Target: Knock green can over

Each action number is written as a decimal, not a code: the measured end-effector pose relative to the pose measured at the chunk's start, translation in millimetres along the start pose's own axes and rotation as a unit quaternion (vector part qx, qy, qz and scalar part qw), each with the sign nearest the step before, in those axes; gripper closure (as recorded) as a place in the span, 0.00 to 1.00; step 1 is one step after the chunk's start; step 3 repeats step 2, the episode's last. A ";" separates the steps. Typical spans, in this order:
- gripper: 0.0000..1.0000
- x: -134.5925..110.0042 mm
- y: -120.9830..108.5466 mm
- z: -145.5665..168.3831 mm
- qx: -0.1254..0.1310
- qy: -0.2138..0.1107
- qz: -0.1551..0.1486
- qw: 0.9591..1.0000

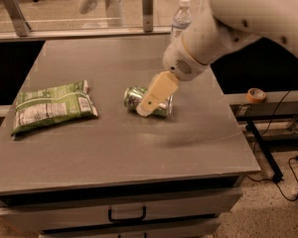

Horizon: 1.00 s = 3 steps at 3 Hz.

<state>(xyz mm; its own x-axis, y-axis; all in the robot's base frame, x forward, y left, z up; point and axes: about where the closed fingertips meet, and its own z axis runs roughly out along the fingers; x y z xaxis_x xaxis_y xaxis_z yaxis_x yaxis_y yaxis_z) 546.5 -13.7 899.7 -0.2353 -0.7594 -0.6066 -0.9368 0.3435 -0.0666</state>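
The green can [135, 96] lies on its side near the middle of the grey table [139, 148], silver top facing left. My gripper [145, 108] hangs from the white arm [223, 29] and points down-left. Its tan tip lies across the can's right half and hides part of it. I cannot tell whether it touches the can.
A flat green-and-white snack bag [52, 105] lies at the table's left. A clear water bottle [181, 15] with a white cap stands at the far edge behind the arm. A tape roll [256, 94] sits on a ledge to the right. A drawer handle [126, 214] is below the front edge.
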 end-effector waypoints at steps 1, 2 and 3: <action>0.00 12.5 -8.7 -47.1 0.065 -0.089 0.009 0.994; 0.00 27.4 -25.2 -83.9 0.111 -0.130 0.032 0.985; 0.00 27.4 -25.2 -83.9 0.111 -0.130 0.032 0.985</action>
